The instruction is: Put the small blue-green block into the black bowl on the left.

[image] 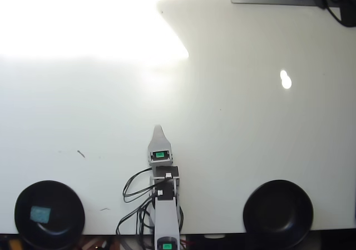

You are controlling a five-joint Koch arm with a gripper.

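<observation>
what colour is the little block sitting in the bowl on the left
Pale blue-green, teal. The small block shows against the dark hollow of the black bowl in the overhead view.

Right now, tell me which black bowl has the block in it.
The black bowl at bottom left of the overhead view: the small blue-green block lies in its hollow. The matching bowl at bottom right is empty.
</observation>
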